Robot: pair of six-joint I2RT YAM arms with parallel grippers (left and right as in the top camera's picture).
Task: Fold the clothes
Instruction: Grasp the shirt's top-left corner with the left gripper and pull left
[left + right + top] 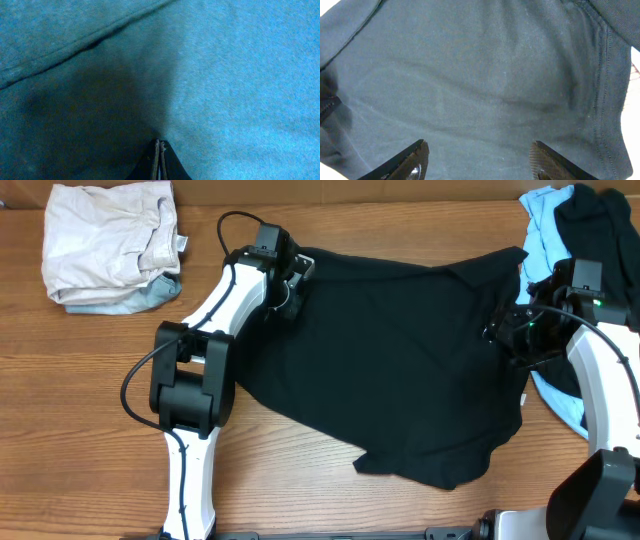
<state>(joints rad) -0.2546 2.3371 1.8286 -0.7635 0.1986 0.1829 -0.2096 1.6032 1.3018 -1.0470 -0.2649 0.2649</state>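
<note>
A large plain black garment (400, 350) lies spread across the middle of the wooden table, rumpled along its lower edge. My left gripper (290, 292) is at its upper left edge, shut on a pinch of the fabric. In the left wrist view the two fingertips (159, 144) meet on the cloth (225, 75), and a seam runs across the top left. My right gripper (515, 330) hovers over the garment's right edge. Its fingers (417, 155) stand wide apart above the fabric (480, 75) with nothing between them.
A folded beige garment (110, 240) sits on a light blue one (140, 298) at the back left. At the back right lies a heap of a light blue garment (545, 220) and a black one (600, 230). Bare table (80, 400) shows at front left.
</note>
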